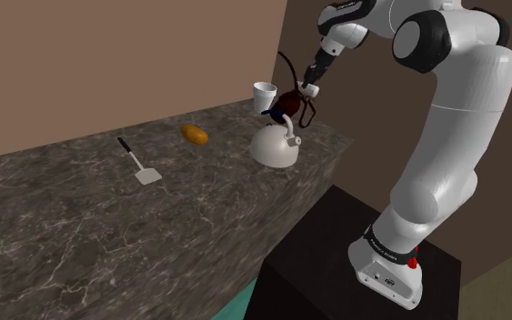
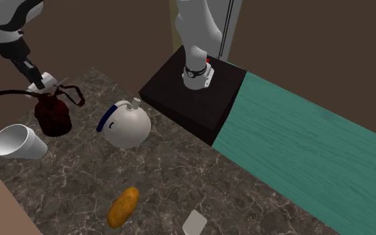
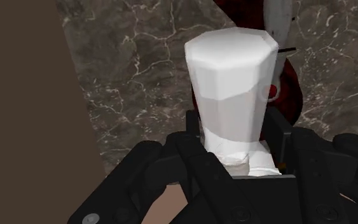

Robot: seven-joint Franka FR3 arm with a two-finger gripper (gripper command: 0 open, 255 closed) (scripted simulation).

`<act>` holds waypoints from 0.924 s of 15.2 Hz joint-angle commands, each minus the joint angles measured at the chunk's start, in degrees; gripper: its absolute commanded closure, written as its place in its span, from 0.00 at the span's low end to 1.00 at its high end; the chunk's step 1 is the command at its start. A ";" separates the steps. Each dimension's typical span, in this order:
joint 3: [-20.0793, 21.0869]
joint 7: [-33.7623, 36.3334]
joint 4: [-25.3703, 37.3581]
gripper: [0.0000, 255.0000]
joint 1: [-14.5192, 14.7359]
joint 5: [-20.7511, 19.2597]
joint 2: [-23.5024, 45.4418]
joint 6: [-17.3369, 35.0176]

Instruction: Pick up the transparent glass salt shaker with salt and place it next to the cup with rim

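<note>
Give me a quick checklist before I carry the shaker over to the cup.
1. Grasp: the gripper is shut on the white salt shaker: ok.
2. Shaker off the counter: it looks raised in the second exterior view: ok.
3. Target: the white cup is in plain sight on the counter: ok.
4. Free spot: bare counter lies beside the cup, toward the kettle: ok.
5. Path: the dark red vessel sits close below the gripper, near the cup: not ok.
6. Gap between shaker and vessel: cannot tell.
</note>
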 commanded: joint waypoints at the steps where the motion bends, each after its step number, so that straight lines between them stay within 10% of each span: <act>1: 0.32 -0.58 -1.07 1.00 0.02 0.50 1.21 1.06; 14: 1.40 -4.04 -6.53 1.00 -0.27 3.51 4.45 9.06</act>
